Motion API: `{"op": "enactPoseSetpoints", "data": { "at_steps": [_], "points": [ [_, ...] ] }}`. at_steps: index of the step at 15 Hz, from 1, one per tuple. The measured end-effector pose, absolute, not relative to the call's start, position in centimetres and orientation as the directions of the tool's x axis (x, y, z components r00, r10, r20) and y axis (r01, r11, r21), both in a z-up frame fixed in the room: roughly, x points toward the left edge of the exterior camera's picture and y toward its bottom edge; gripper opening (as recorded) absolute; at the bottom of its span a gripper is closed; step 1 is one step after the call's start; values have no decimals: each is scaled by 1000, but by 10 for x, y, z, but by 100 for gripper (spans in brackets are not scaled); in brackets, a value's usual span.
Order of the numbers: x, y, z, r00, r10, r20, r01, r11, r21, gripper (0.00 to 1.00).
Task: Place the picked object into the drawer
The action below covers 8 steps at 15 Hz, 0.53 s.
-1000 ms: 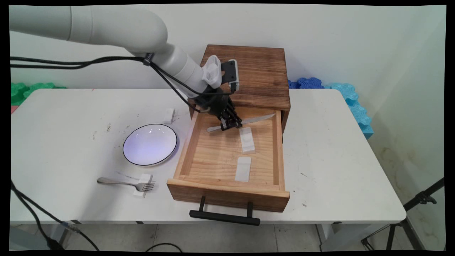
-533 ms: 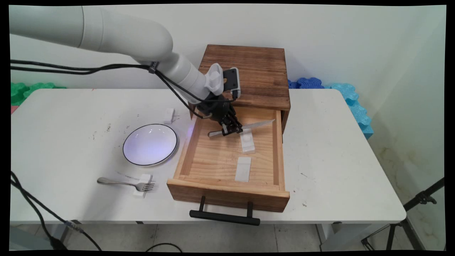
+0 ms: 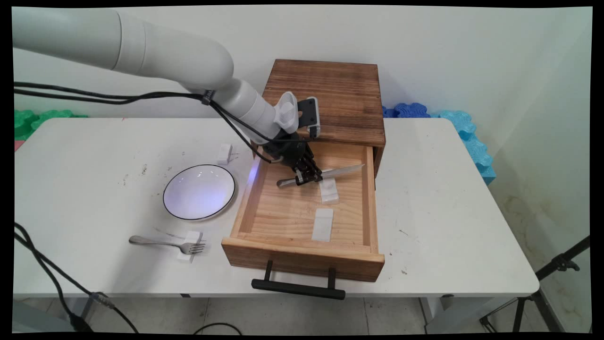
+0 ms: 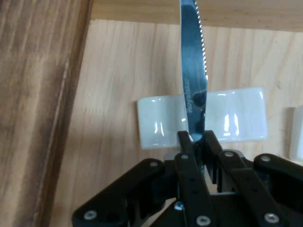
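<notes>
My gripper (image 3: 307, 178) is shut on a metal table knife (image 3: 340, 170) and holds it just above the floor of an open wooden drawer (image 3: 292, 251). Its blade points right and its handle end sticks out left of the fingers. In the hand view the serrated knife (image 4: 193, 75) runs up from my gripper (image 4: 197, 142) and passes over a white rest block (image 4: 158, 120). That rest block (image 3: 328, 191) sits in the drawer's back half. A second white block (image 3: 323, 224) lies nearer the drawer front.
The drawer juts from a dark wooden cabinet (image 3: 339, 94) at the table's back. On the table to the left are a white plate (image 3: 198, 191), a fork (image 3: 165, 244) with its tines on a small white block (image 3: 188, 241), and another white block (image 3: 225, 152).
The gripper has come down and slightly toward the drawer's front with the knife, bringing the blade down to just above the back rest block.
</notes>
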State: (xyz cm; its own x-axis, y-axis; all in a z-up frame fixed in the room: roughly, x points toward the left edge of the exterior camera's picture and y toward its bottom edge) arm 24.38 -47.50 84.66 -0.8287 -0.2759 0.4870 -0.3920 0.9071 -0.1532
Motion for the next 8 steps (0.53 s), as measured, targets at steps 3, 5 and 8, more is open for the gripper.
{"op": "enactPoseSetpoints", "data": {
  "at_steps": [3,5,8],
  "points": [
    [243,-476,841,-828,-279,487,-393,907,-149,0],
    [243,-477,838,-827,-280,487,-394,907,-147,0],
    [243,-477,835,-826,-281,488,-394,907,-146,100]
  ]
}}
